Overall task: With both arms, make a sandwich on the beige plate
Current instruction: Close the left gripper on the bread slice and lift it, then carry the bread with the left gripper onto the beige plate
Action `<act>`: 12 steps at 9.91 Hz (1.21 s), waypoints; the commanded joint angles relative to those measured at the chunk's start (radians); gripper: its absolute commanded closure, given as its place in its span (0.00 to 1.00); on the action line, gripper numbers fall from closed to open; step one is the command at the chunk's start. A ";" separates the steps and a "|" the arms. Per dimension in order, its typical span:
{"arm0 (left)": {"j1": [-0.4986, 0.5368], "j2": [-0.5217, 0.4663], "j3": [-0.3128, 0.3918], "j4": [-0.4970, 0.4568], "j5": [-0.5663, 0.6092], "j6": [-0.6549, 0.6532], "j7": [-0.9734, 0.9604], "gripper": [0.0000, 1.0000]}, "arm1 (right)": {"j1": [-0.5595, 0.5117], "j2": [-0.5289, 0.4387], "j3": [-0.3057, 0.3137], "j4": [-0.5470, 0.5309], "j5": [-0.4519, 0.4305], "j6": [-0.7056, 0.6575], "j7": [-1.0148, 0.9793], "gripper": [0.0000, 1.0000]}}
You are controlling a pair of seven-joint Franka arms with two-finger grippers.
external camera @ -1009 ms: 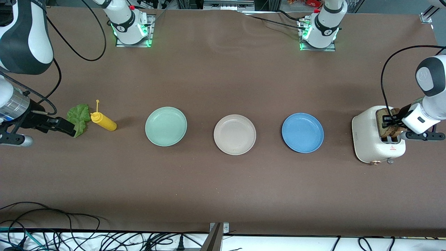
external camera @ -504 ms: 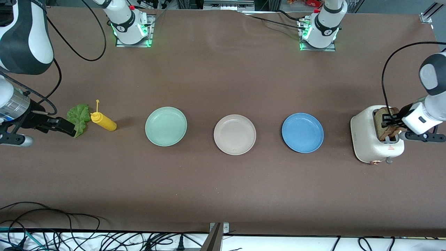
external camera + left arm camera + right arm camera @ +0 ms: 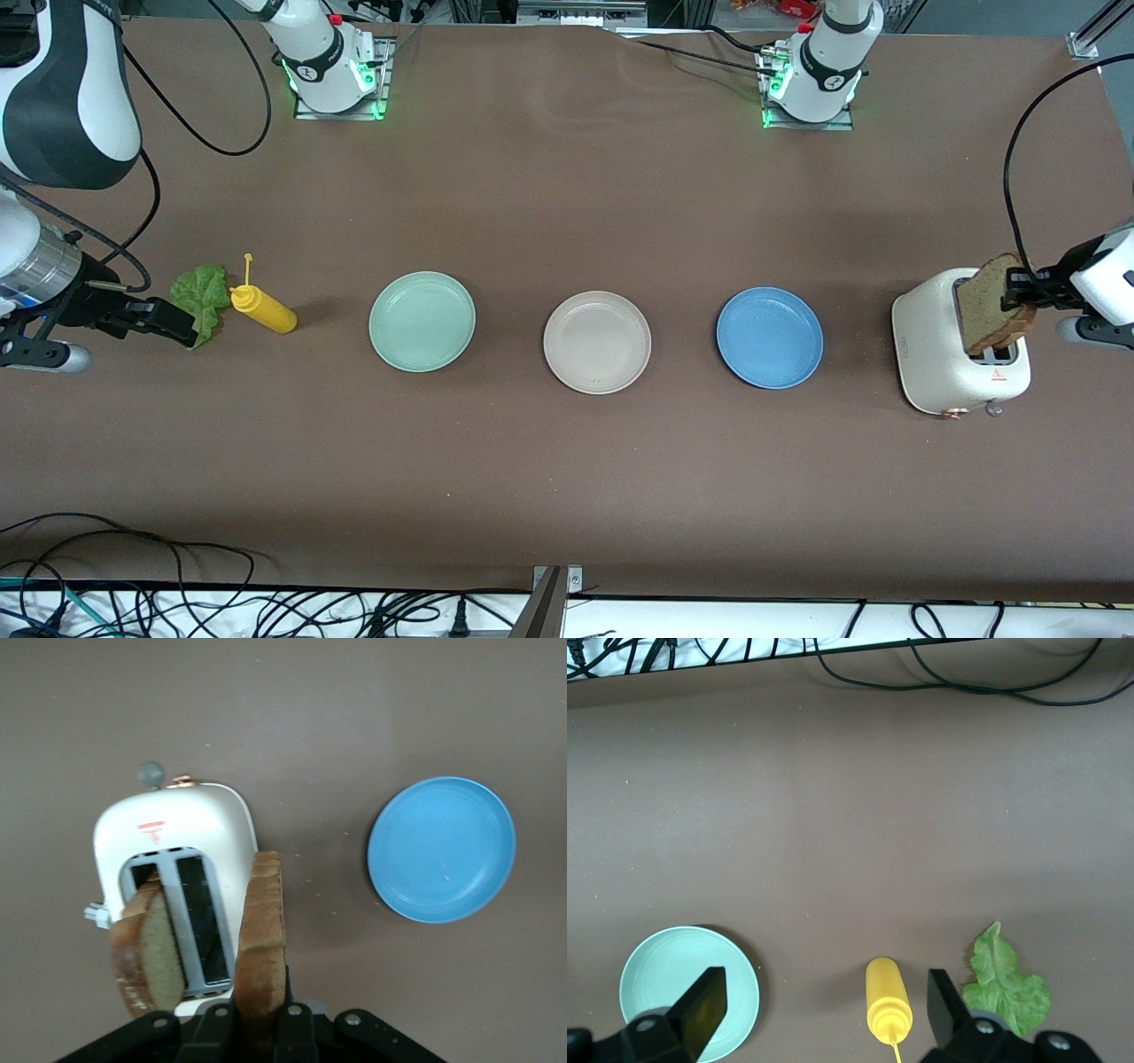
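At the right edge of the front view, a bread slice (image 3: 990, 301) is held upright over the toaster (image 3: 948, 354), pinched at its top edge by the left gripper (image 3: 1019, 288), which is clamped shut on it (the wrist view shows the crust squeezed between both fingers). A second bread slice (image 3: 146, 952) is seen sitting in one slot of the toaster, leaning a bit. Three plates are lined up across the middle of the frame: the blue plate (image 3: 769, 337) nearest the toaster, the beige plate (image 3: 596, 341) dead centre and bare, then the green plate (image 3: 422, 321). Further toward the left edge, a yellow squeeze bottle (image 3: 263, 308) is lying on its side, with the lettuce leaf (image 3: 202, 297) just beside it. The right gripper (image 3: 168, 323) is parked at the middle left, over the table next to the lettuce, with its fingers spread wide and nothing held
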 commanded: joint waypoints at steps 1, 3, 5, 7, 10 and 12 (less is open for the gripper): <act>-0.029 0.054 -0.058 0.037 -0.155 -0.038 0.038 1.00 | -0.001 0.002 0.004 0.001 0.009 0.006 0.006 0.00; -0.073 0.094 -0.089 0.037 -0.310 -0.038 0.035 1.00 | -0.002 0.002 0.004 0.001 0.010 0.006 0.006 0.00; -0.125 0.182 -0.091 0.040 -0.521 -0.036 0.059 1.00 | -0.007 0.002 0.002 0.001 0.013 0.006 0.006 0.00; -0.193 0.270 -0.135 0.055 -0.665 0.029 0.128 1.00 | -0.005 0.002 0.004 0.001 0.013 0.006 0.012 0.00; -0.338 0.351 -0.140 0.063 -0.777 0.204 0.150 1.00 | -0.019 0.003 -0.003 0.001 0.009 0.006 0.003 0.00; -0.403 0.405 -0.139 0.066 -0.837 0.337 0.135 1.00 | -0.082 0.017 -0.004 0.001 -0.005 0.005 -0.007 0.00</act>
